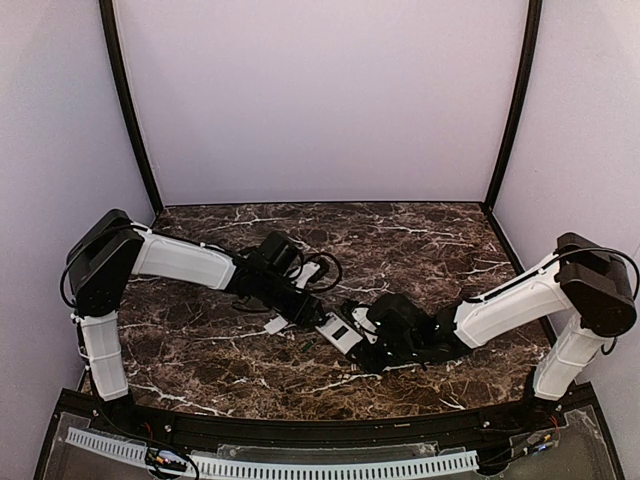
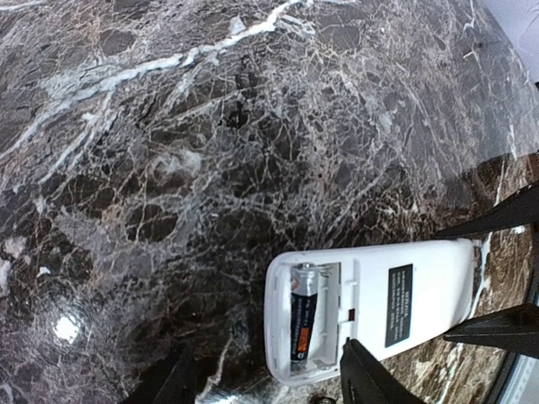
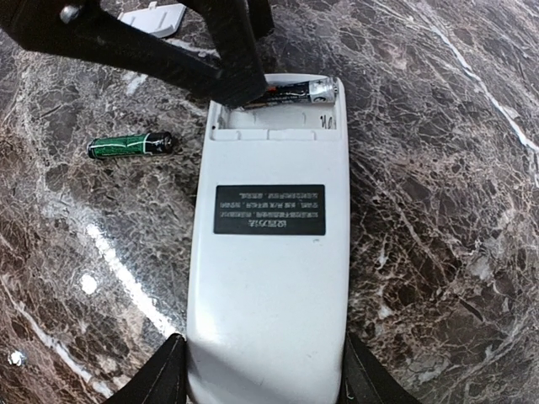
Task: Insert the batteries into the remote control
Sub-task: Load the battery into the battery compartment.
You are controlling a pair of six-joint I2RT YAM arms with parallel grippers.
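The remote control point(image 3: 268, 252) lies back up on the dark marble tabletop point(image 3: 438, 168), low in the middle of the top view between the two arms. In the right wrist view its plain end sits at the bottom of the frame between the fingers of the right gripper point(image 3: 265, 374), which clasps it on both sides. Its open compartment at the top of that frame holds one battery point(image 3: 295, 91). The left gripper point(image 2: 269, 370) stands over that compartment end with its fingers apart and nothing between them, one dark finger point(image 3: 168, 50) reaching the compartment's edge. A second battery point(image 3: 130, 146), green and black, lies on the tabletop just left of the remote control, apart from both grippers. A small white piece point(image 3: 152, 17) shows at the upper left
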